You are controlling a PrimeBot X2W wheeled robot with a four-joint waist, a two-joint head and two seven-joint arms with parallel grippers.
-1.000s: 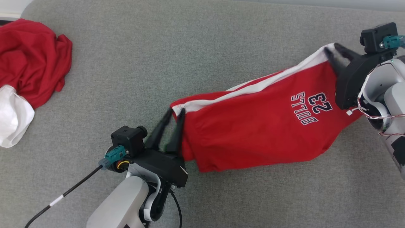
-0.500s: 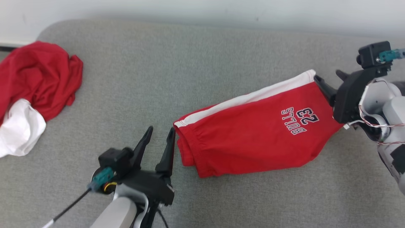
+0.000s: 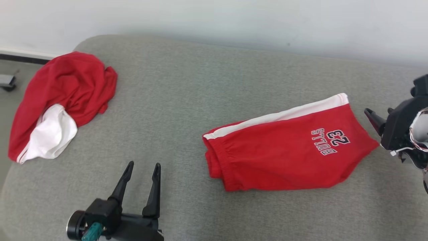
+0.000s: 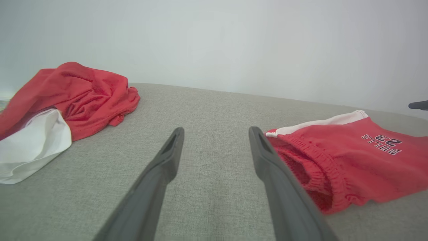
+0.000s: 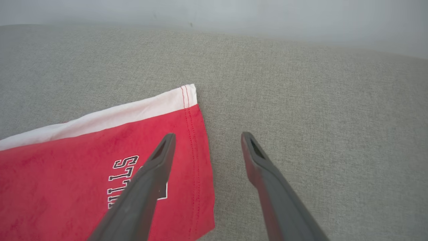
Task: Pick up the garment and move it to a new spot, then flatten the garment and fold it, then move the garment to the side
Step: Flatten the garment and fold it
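Wide bare strip of grey cushion (image 3: 174,110) runs between the crumpled red-and-white garment (image 3: 63,97) far left and the flat red Bulls shorts (image 3: 287,154) at right. My left gripper (image 3: 143,164) is at its near end, jaws spread, nothing between them, waistband off to its right. My right gripper (image 3: 378,111), jaws apart, is just off the shorts' hem, with bare cushion beyond. Far edge is closed by the wall (image 3: 214,20).

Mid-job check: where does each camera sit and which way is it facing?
Head view: on the head, facing down at the grey cushion and shorts; left pincer lower left, right pincer at right edge.
Left wrist view: low along its open fingers toward the wall, crumpled garment left.
Right wrist view: down along its fingers at the hem end of the shorts.
Shared: all show the shorts.
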